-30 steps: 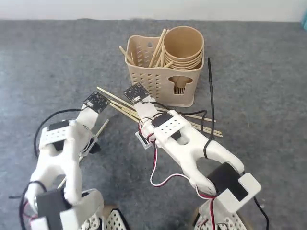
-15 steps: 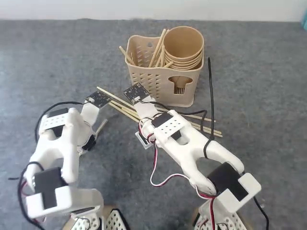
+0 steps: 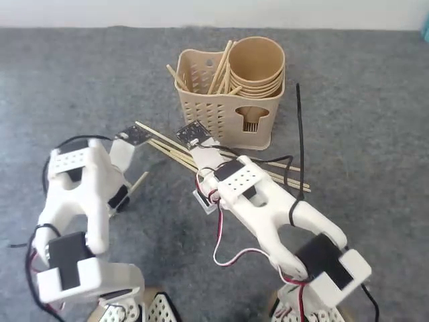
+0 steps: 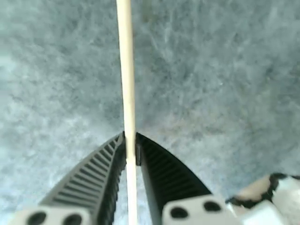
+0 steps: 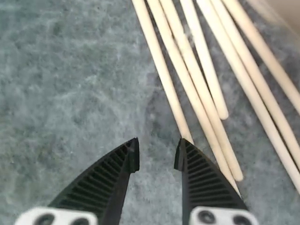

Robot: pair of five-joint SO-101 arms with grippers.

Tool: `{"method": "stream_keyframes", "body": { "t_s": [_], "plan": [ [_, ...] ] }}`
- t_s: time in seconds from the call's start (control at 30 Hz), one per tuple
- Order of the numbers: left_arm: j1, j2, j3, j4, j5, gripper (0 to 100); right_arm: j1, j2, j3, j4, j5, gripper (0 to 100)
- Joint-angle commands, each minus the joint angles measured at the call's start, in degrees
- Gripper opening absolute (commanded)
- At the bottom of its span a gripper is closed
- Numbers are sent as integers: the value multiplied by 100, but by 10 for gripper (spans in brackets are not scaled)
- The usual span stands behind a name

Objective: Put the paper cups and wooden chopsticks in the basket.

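Left gripper (image 4: 130, 139): clamped on pale wooden chopstick (image 4: 125, 70); right gripper (image 5: 157, 152): jaws apart, beside loose wooden chopsticks (image 5: 206, 65) on grey carpet (image 5: 56, 70)

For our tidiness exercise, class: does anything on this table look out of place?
Yes: several wooden chopsticks lie loose on the carpet beside the basket, not inside it. The left hand pinches another chopstick.

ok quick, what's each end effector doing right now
left end effector: closed on one wooden chopstick
right end effector: open, holding nothing, next to the loose chopsticks
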Motion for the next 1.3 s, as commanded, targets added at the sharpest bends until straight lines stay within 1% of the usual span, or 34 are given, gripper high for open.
{"method": "stream_keyframes", "body": {
  "t_s": [0.0, 0.1, 0.2, 0.33, 0.43, 0.6, 0.73, 0.93, 1.03, 1.1, 1.17, 1.2, 1.27],
  "plan": [
    [-211, -9, -840, 712, 44, 13, 31, -699, 123, 13, 62, 144],
    [-457, -9, -1525, 1213, 44, 13, 13, -884, 202, 13, 35, 144],
    [-686, -9, -2149, 1503, 44, 13, 31, -927, 141, -66, 35, 144],
    [-888, -519, -2396, 1486, 79, 13, 145, -743, -176, -119, 35, 144],
    [-897, -1407, -2044, 1187, 422, 13, 145, -374, -607, -110, 35, 144],
    [-677, -3226, -752, 536, 862, 13, 163, 374, -1301, -110, 79, 145],
    [-651, -4264, 57, 149, 1073, 13, 171, 813, -1565, -136, 88, 147],
    [-651, -4712, 743, -519, 1398, 13, 233, 1332, -1776, -154, 88, 145],
    [-686, -4782, 910, -870, 1697, 13, 207, 1516, -1811, -154, 88, 143],
    [-686, -4853, 954, -1116, 2004, 13, 180, 1569, -1811, -145, 88, 100],
    [-695, -4985, 963, -1310, 2365, 13, 92, 1569, -1811, -136, 88, 12],
    [-695, -5064, 963, -1398, 2541, 13, 48, 1569, -1811, -110, 88, 4],
    [-695, -5266, 963, -1530, 2848, 13, -4, 1560, -1741, -92, 79, 21]
  ]
}}
